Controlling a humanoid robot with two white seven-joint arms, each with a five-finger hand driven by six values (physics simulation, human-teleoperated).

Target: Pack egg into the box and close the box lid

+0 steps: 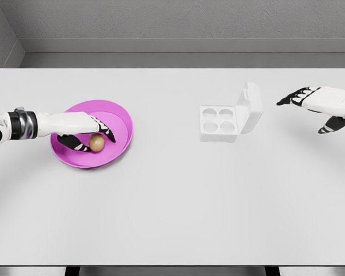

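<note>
A brown egg (pixel 96 142) lies in a magenta bowl (pixel 118 118) on the left of the white table. My left hand (pixel 87 137) reaches into the bowl from the left, its fingers open around the egg, with a gap between the fingertips and it. A white egg box (pixel 219 122) with four round hollows sits right of centre, and its lid (pixel 250 107) stands open on the box's right side. My right hand (pixel 310 109) hovers at the right edge beyond the lid, fingers spread and holding nothing.
The white table (pixel 172 201) runs across the whole view, with a grey wall behind its far edge. A wide stretch of bare tabletop separates the bowl from the box.
</note>
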